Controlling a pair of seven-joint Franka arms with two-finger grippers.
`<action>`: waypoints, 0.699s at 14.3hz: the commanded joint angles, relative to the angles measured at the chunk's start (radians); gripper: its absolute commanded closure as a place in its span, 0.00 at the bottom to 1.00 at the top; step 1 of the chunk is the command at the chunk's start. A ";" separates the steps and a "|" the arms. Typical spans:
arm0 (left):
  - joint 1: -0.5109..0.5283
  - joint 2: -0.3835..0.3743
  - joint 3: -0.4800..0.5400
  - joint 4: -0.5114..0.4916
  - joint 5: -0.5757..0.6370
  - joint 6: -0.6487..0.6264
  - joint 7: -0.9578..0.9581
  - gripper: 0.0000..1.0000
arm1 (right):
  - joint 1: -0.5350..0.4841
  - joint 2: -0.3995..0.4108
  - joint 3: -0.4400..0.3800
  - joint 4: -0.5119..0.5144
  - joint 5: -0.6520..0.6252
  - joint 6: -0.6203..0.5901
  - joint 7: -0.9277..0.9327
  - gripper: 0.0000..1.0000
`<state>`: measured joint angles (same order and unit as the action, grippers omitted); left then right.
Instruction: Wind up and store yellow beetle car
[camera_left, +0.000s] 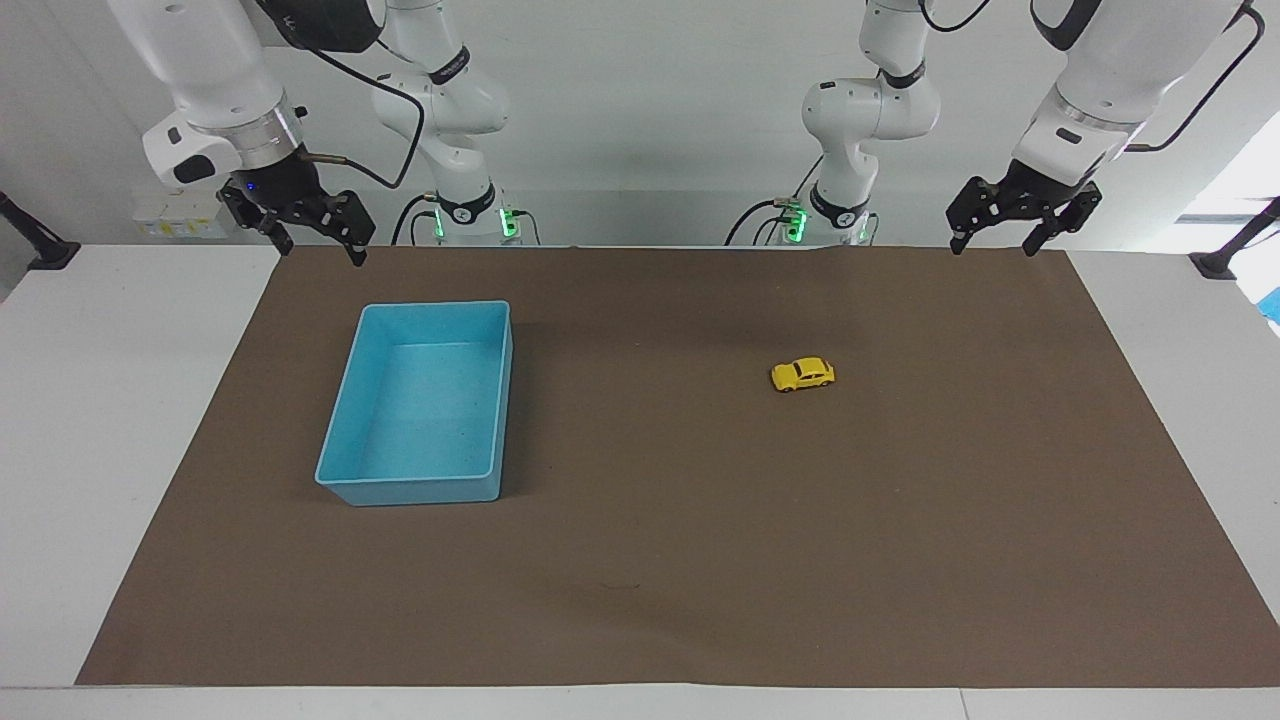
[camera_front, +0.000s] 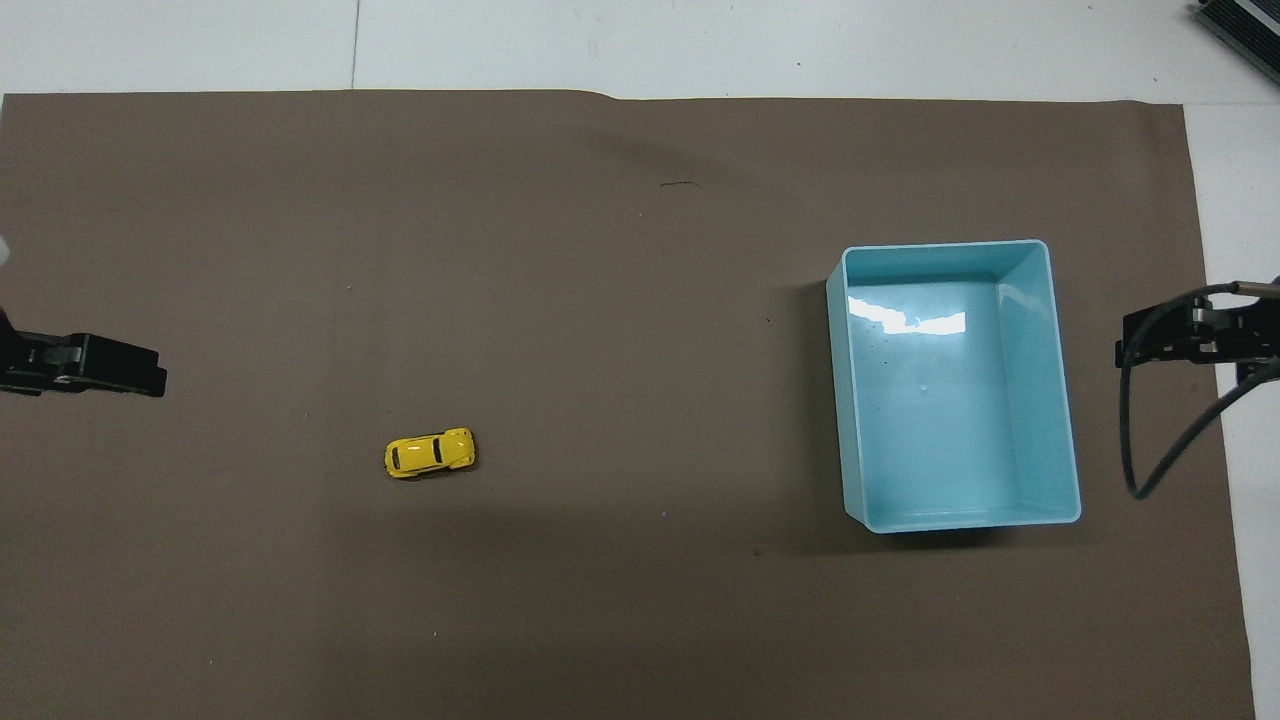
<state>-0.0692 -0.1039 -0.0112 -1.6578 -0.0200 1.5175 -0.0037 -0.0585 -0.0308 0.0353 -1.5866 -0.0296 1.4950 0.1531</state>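
Here the tiny bright yellow beetle car (camera_left: 802, 375) sits alone on the brown mat (camera_left: 700, 560), toward the left arm's end of the worktop, well apart from the light blue plastic tray (camera_left: 345, 487). Both the left pincer (camera_left: 993, 244) and right pincer (camera_left: 315, 247) hang open and empty over the mat's left and right sides.

Glossy plastic blue tray (camera_front: 1062, 400); shiny yellow beetle car (camera_front: 430, 453); matt brown mat (camera_front: 600, 350).

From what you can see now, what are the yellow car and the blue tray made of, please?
The yellow beetle car looks like glossy painted metal or hard plastic: small highlights sit on its roof. The blue tray seems to be smooth moulded plastic: its floor reflects bright light and its corners are rounded.
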 joint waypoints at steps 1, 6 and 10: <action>-0.003 -0.016 -0.001 -0.037 0.000 0.013 -0.009 0.00 | -0.010 -0.023 0.008 -0.024 0.000 0.004 -0.018 0.00; -0.024 -0.010 -0.010 -0.075 0.000 0.029 -0.096 0.00 | -0.010 -0.021 0.008 -0.022 0.002 0.005 -0.018 0.00; -0.064 -0.008 -0.010 -0.121 0.000 0.081 -0.231 0.00 | -0.006 -0.021 0.015 -0.022 0.002 0.004 -0.020 0.00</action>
<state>-0.1034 -0.1000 -0.0314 -1.7364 -0.0209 1.5626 -0.1639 -0.0577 -0.0308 0.0424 -1.5867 -0.0296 1.4950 0.1531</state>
